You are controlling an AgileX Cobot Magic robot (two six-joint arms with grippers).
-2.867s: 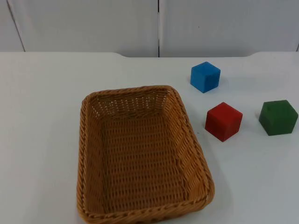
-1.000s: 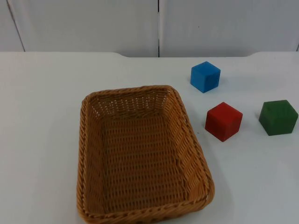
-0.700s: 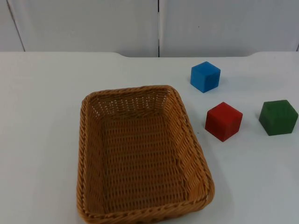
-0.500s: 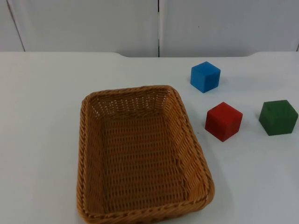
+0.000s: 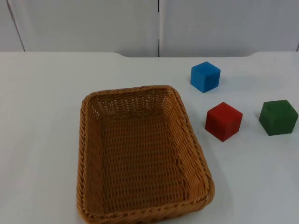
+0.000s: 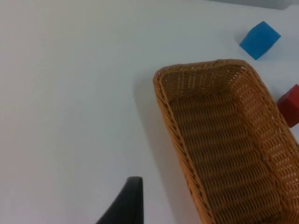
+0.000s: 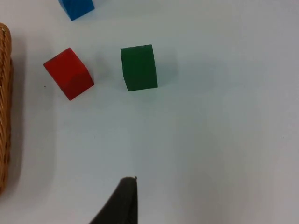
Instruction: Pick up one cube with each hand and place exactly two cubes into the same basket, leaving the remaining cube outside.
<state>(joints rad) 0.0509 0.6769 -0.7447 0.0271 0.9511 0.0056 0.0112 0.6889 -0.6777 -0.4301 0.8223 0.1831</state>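
The left claw (image 6: 122, 205) is held above the bench (image 5: 42, 93) beside the basket (image 5: 86, 154), the right claw (image 7: 119, 203) near the green cube (image 7: 138, 66), ready for picking; their opening cannot be told.

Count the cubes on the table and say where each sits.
3: blue cube farthest back, red cube nearest the basket, green cube beyond it. All outside the basket.

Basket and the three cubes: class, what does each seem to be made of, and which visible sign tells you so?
Basket: woven wicker or rattan-like fibre, tan, slightly glossy; braided rim and ribbed weave show, though it could be plastic imitation. Blue cube, red cube and green cube: solid, matte, evenly coloured with sharp edges, probably painted wood or dense foam; the look leaves it open.
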